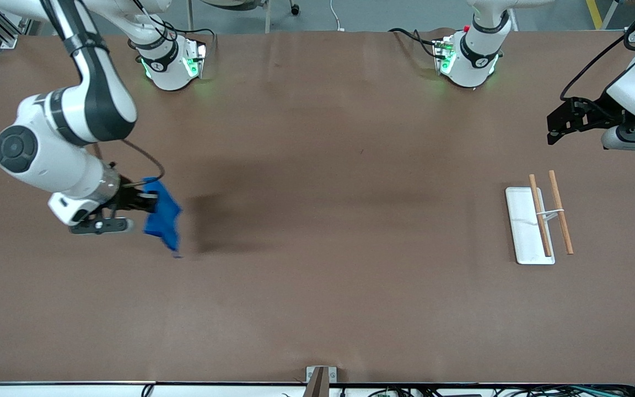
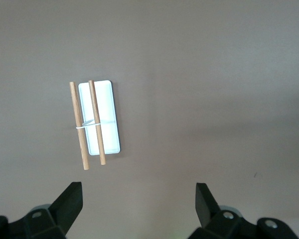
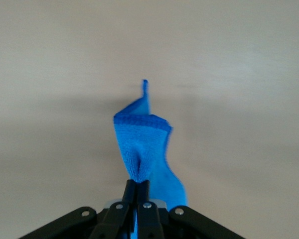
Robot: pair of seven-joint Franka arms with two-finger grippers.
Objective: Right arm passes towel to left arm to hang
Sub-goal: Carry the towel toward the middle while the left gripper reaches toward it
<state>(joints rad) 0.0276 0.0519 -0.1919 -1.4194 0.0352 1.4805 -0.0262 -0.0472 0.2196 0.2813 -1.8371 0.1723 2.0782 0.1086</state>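
Towel (image 1: 163, 215) hangs in the air from your right gripper (image 1: 149, 202), clear of the brown table (image 1: 317, 286). You can see in the right wrist view how the two fingers (image 3: 139, 199) press together on a bunched fold of the blue cloth (image 3: 142, 144), with the rest draping away below them and the small tag (image 3: 145, 85) at the lowest corner. Your right arm (image 1: 64, 132) holds it over the table toward its own end.

Your left gripper (image 1: 563, 124) waits with its fingers (image 2: 70, 201) spread wide and nothing between them, up over the left arm's end of the table. Under it and a little toward the front camera stands the rack (image 1: 541, 220): a white rectangular base (image 2: 107, 99) carrying two wooden rails (image 2: 79, 127) joined by a thin white crosspiece.
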